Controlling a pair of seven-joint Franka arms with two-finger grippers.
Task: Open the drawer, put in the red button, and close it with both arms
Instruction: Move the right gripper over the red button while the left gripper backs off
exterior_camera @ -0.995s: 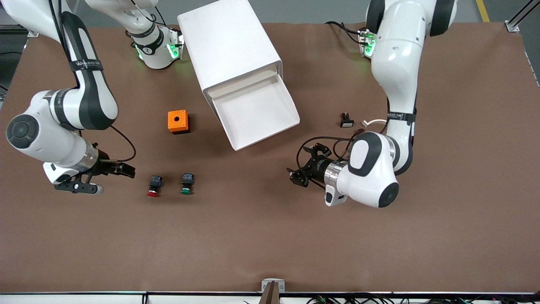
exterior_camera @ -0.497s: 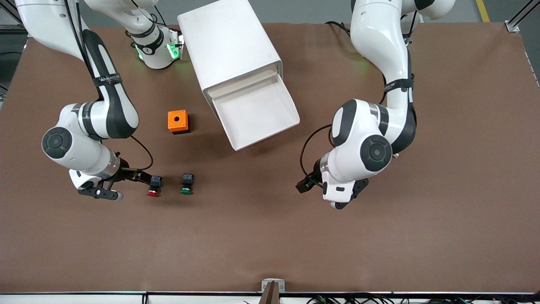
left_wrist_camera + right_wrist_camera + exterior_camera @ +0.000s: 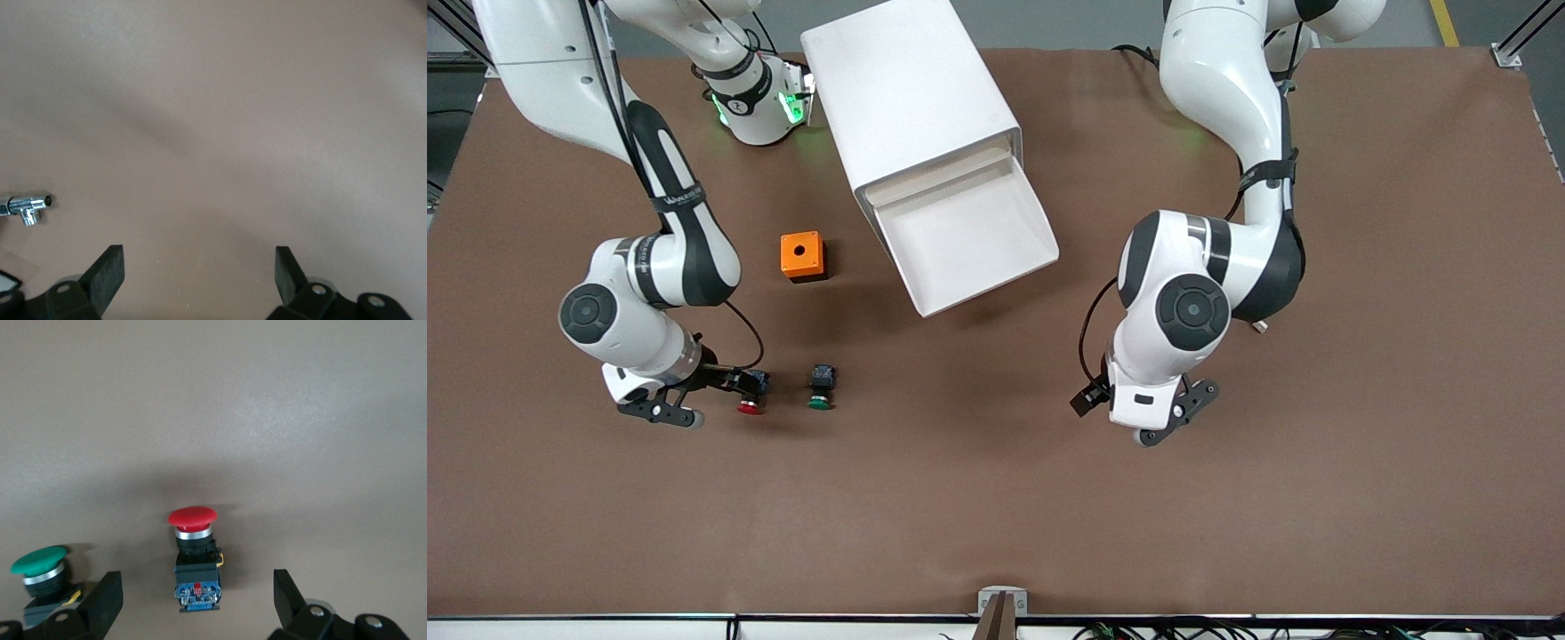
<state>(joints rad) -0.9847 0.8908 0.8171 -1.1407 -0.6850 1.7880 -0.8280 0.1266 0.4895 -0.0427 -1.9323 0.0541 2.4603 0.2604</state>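
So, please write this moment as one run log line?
drawer: open, empty | red button: on table, below open fingers of right gripper | left gripper: open, over bare table

We see an orange box (image 3: pixel 803 256) with a round hole in its top standing on the brown table (image 3: pixel 996 516), toward the right arm's end of it. Nearer to the front camera than that box lies a green-capped switch (image 3: pixel 821 388), on its side, its cap pointing toward the camera. In the left wrist view we find a small chrome fitting (image 3: pixel 27 206) lying on the bare table.
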